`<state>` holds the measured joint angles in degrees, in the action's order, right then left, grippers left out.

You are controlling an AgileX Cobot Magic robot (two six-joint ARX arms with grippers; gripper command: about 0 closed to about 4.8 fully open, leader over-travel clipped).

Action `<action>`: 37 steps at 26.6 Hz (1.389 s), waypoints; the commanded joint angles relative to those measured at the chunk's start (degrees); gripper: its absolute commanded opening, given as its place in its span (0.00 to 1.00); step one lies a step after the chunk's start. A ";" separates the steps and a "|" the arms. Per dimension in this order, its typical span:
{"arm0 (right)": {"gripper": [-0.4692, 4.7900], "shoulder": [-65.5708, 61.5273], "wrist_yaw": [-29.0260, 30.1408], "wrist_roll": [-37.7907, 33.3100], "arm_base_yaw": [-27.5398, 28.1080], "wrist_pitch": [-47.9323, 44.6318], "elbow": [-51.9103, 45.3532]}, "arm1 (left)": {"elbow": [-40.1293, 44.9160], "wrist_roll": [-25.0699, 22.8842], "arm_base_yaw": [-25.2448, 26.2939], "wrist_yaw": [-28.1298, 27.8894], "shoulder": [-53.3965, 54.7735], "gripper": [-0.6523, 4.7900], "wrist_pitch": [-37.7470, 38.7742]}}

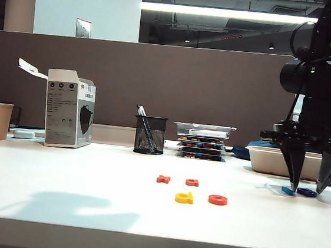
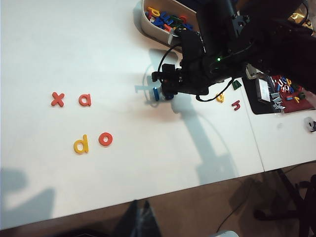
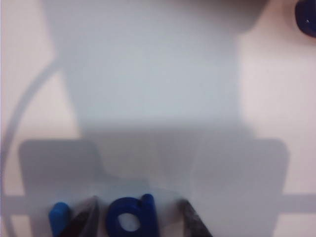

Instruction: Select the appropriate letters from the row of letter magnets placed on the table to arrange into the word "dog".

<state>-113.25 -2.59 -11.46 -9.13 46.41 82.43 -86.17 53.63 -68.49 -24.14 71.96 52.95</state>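
While the right claw point(image 1: 305, 187) stands released, tips down astride the dark blue "g" point(image 1: 307, 191) at three o'clock on the white desk point(image 1: 88, 187), the yellow "d" point(image 1: 184, 197) and orange-red "o" point(image 1: 218, 199) lie centrally before a brown partition point(image 1: 158, 82), and the left claw stays unseen.

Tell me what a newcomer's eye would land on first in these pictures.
First, the black right gripper at the right of the table, jaws open and straddling the dark blue "g", with the light blue bar just outside one finger. Next, the bright letters mid-table: the yellow "d" beside the orange-red "o", with an orange-red "x" and another orange-red letter behind them.
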 commanded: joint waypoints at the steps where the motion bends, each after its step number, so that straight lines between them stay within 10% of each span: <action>1: 0.49 -1.40 -0.11 0.17 -0.02 0.72 -0.46 | -0.13 -0.09 0.00 -0.28 -0.15 0.11 -0.33; 37: 0.41 -1.81 2.64 2.71 -0.02 6.51 -0.48 | -0.13 -0.09 0.02 -0.28 -0.15 0.11 -0.33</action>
<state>-113.71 -0.38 -8.93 -9.08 50.00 83.07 -86.17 53.63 -68.49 -24.14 71.94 52.95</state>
